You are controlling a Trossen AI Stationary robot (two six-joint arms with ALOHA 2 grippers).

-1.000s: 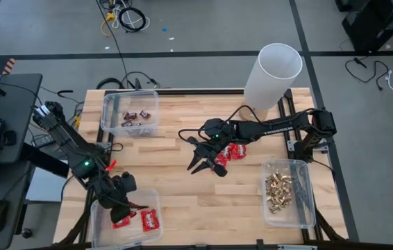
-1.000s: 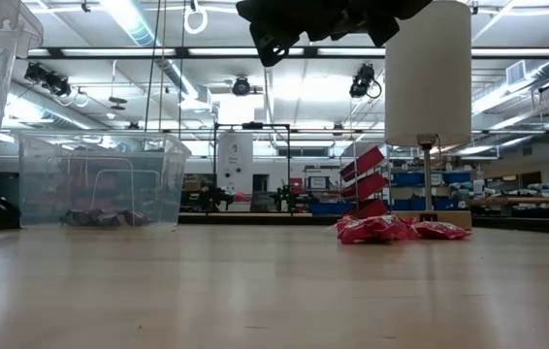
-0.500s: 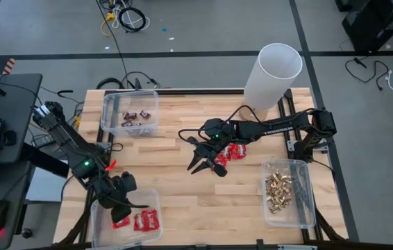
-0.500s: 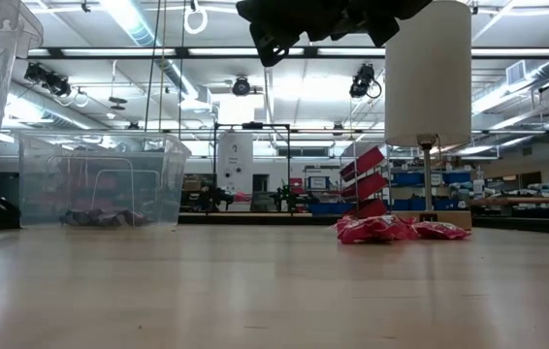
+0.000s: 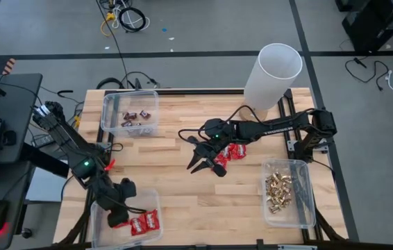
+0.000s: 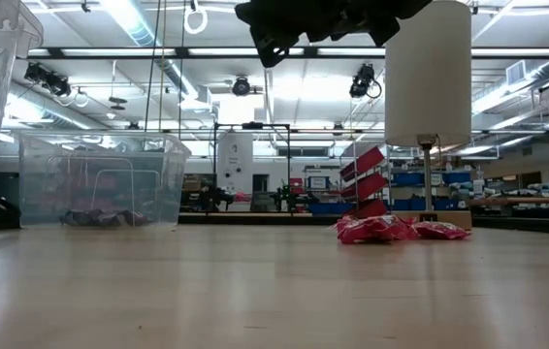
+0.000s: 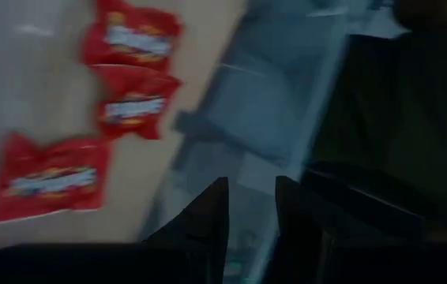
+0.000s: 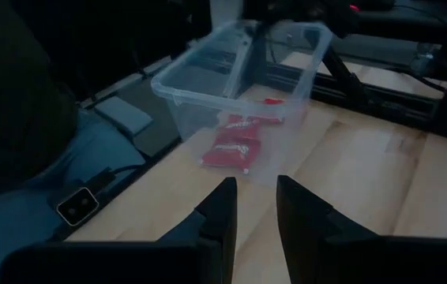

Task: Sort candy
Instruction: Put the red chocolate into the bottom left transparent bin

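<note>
Candy's mostly sorted by kind: red packets (image 5: 146,222) sit in the near-left bin (image 5: 96,217), where your left gripper (image 5: 118,215) hangs with jaws apart and empty, looks like a drop-off spot. Right gripper (image 5: 207,167) hovers mid-table beside the leftover red pile (image 5: 235,151), jaws partly open, holding nothing. Gold pieces (image 5: 278,191) fill the near-right bin (image 5: 305,194), dark bars (image 5: 136,119) the far-left one.
</note>
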